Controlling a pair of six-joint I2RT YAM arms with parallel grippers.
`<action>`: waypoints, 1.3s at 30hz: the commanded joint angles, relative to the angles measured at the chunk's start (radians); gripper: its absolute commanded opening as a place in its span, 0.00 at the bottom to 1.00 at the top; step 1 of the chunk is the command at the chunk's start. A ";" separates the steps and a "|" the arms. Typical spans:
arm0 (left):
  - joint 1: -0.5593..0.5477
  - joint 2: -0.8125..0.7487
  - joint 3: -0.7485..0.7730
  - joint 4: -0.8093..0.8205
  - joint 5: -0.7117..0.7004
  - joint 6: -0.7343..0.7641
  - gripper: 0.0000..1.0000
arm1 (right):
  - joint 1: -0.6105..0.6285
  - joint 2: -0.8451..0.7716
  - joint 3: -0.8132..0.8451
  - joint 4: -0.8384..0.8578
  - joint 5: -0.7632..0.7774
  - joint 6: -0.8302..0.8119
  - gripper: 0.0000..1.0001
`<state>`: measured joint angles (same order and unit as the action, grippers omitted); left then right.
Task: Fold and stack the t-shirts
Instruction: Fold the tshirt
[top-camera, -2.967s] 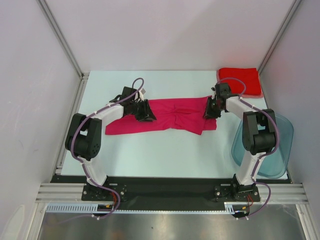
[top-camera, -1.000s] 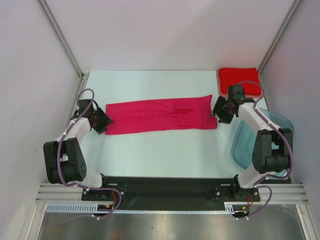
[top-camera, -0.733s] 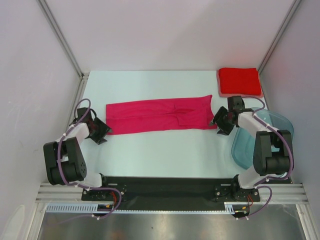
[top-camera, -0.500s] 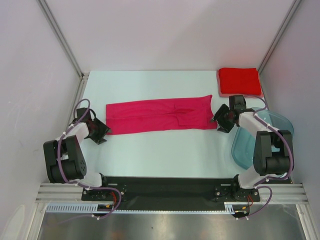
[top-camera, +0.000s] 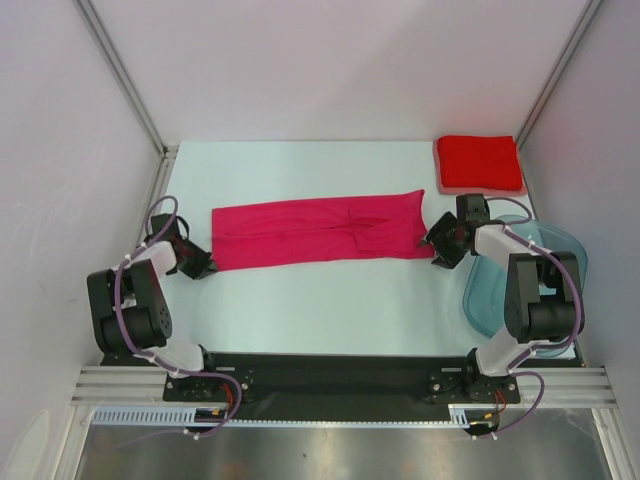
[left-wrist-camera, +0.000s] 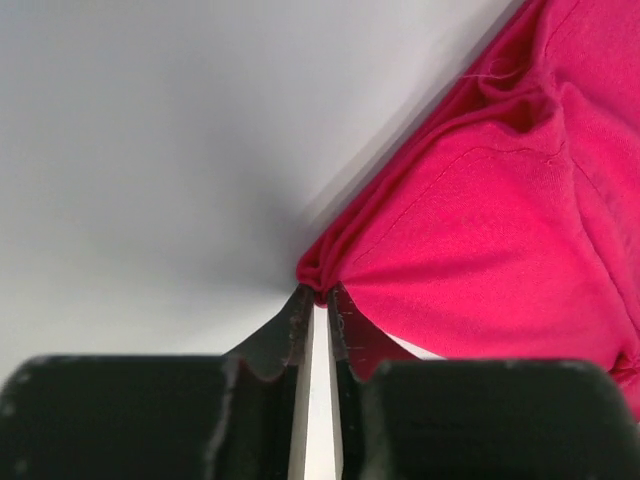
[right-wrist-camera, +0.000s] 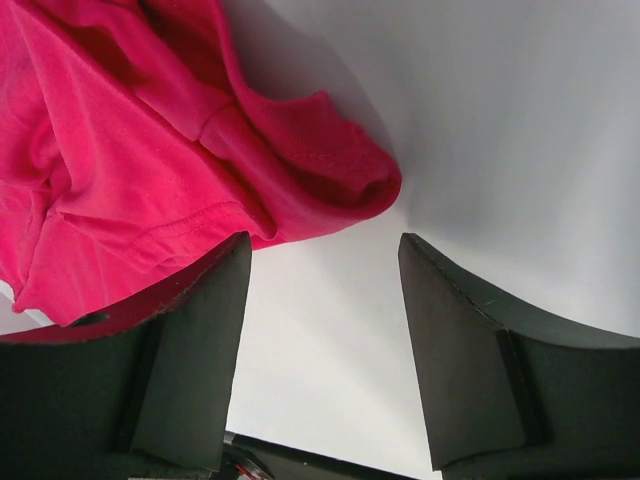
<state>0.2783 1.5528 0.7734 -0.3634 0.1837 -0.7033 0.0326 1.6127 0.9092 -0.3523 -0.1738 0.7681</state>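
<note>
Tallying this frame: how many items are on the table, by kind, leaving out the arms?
T-shirts: 2 (magenta-pink cloth t-shirt laid out in a long strip; bright red cloth t-shirt folded at the far right)
Tubs: 1 (translucent blue-grey plastic tub)
Total: 3

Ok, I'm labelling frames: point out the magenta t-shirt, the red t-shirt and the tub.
magenta t-shirt (top-camera: 320, 230), top view, middle of cloth
red t-shirt (top-camera: 480, 163), top view, centre of fold
blue-grey tub (top-camera: 480, 295), top view, left wall

Plain white walls (top-camera: 330, 60) with grey corner rails (top-camera: 120, 75) enclose a pale table (top-camera: 330, 300).
</note>
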 joint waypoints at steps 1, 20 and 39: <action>0.010 0.006 0.013 0.012 -0.012 0.008 0.11 | -0.003 0.000 -0.001 0.013 0.008 0.025 0.66; -0.008 -0.071 -0.072 -0.063 -0.056 -0.018 0.00 | -0.003 0.092 0.028 0.104 0.060 0.059 0.54; -0.476 -0.190 -0.187 -0.192 -0.181 -0.270 0.00 | 0.059 0.472 0.445 0.312 0.172 -0.179 0.25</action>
<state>-0.1257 1.4178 0.6807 -0.4522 0.0010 -0.8650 0.0792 2.0056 1.2739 -0.1249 -0.0517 0.6483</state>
